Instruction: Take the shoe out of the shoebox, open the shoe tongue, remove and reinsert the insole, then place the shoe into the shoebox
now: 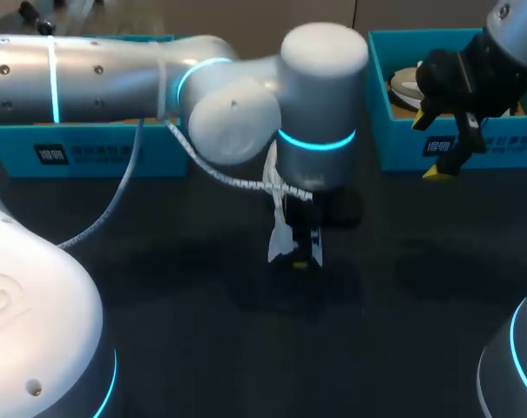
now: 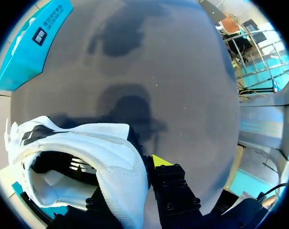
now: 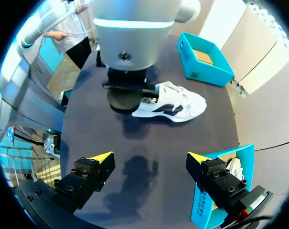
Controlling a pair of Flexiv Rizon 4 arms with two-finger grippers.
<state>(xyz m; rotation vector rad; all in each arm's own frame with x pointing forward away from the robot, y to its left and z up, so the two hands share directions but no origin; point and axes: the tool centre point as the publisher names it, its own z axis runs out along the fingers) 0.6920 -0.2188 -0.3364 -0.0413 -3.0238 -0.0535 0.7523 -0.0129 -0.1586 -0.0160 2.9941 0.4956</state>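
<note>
Left gripper (image 1: 300, 252) pinches the white shoe (image 3: 175, 105) at its heel collar, one yellow-tipped finger (image 2: 158, 161) outside the wall; the shoe is at the middle of the dark table (image 1: 202, 340) (whether its sole touches the top, I cannot tell); right gripper (image 3: 148, 158), at two o'clock from the left one in the head view, hangs with fingers spread wide around nothing, just beside a blue shoebox (image 1: 402, 148) holding a second shoe (image 1: 406, 84); another blue shoebox (image 1: 89, 152) sits at ten o'clock.
</note>
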